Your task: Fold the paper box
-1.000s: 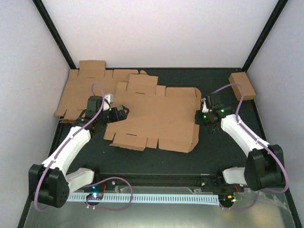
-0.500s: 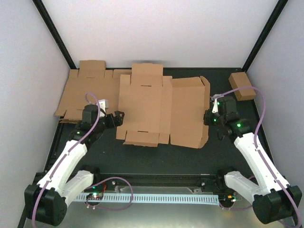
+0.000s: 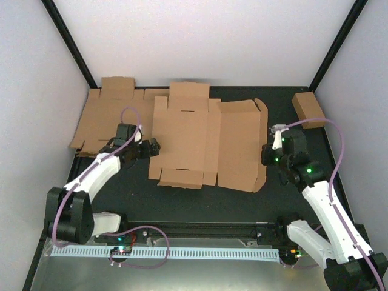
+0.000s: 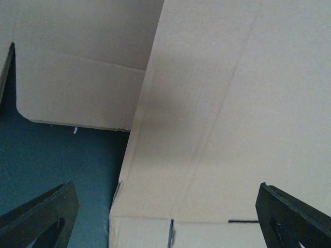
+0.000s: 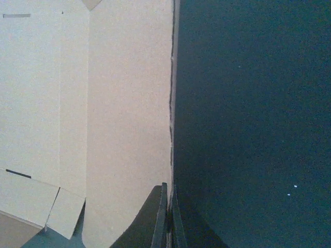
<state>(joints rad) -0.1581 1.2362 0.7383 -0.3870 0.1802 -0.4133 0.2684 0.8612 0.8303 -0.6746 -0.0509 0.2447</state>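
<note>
The paper box [image 3: 203, 142] lies unfolded as a flat brown cardboard sheet in the middle of the black table. Its right end flap [image 3: 262, 142] is tipped up. My right gripper [image 3: 267, 155] is shut on that flap's edge. In the right wrist view the cardboard edge [image 5: 172, 103] runs down between the closed fingertips of the right gripper [image 5: 169, 217]. My left gripper [image 3: 153, 147] stands open at the sheet's left edge. In the left wrist view the left gripper [image 4: 165, 222] has its fingers [image 4: 46, 212] wide apart over the paper box [image 4: 217, 129], touching nothing.
A second flat cardboard sheet [image 3: 109, 115] lies at the back left, partly under the paper box. A small closed brown box [image 3: 308, 110] sits at the back right corner. White walls with black corner posts close in the table.
The paper box has swung from askew to square and shifted right with my right gripper on its edge. The left gripper stayed open by the left edge, and its arm has shifted.
</note>
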